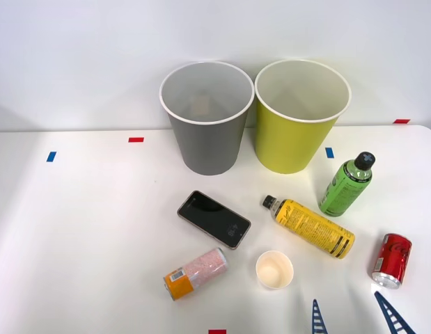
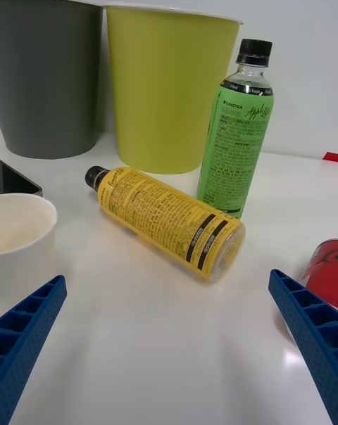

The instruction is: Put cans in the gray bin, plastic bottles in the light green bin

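From the front, you are looking at the gray bin [image 1: 206, 122] standing far centre with the green bin [image 1: 301, 118] just right of it. The green bottle [image 1: 346, 185] is standing upright to the right. The yellow bottle [image 1: 312, 227] is lying nearer, cap toward the bins. The red can [image 1: 391, 260] is lying near right, the pink can [image 1: 196, 273] near left, with a cup [image 1: 274, 269] and phone [image 1: 214, 219] between. Your right gripper [image 1: 353, 314] is sitting at the near edge, jaws spread wide and holding nothing.

At the wrist, the yellow bottle [image 2: 169, 220] is lying beyond the wide fingers [image 2: 310, 319], roughly centred between them. The red can [image 2: 325, 274] is partly hidden behind the right finger.
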### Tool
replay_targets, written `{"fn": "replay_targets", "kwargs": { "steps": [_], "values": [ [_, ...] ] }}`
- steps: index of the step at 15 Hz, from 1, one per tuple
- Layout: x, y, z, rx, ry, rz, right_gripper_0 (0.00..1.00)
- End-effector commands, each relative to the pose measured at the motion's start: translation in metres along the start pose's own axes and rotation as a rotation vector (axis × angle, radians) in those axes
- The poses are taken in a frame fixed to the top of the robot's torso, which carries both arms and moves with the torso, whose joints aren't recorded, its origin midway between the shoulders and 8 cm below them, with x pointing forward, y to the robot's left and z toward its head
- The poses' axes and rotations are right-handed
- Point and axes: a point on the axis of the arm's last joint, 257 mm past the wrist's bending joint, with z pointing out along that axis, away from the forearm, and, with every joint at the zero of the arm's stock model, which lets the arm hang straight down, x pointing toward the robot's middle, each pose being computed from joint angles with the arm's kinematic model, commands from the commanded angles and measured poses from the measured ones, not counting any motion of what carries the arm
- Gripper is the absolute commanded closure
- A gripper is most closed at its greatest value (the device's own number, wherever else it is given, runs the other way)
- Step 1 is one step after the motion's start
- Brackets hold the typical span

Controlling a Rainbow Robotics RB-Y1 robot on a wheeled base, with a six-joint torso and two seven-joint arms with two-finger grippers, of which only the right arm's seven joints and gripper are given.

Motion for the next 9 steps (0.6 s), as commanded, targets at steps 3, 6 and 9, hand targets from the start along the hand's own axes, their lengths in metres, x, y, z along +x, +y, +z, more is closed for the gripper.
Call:
{"fn": "replay_targets", "kwargs": {
  "steps": [3,6,9],
  "values": [
    [-0.052,-0.032,0.027,0.005,0.195,0.033,0.00],
    [-0.070,-0.048,0.037,0.009,0.285,0.097,0.00],
    [-0.062,-0.065,0.037,0.026,0.405,0.197,0.00]
  ]
}}
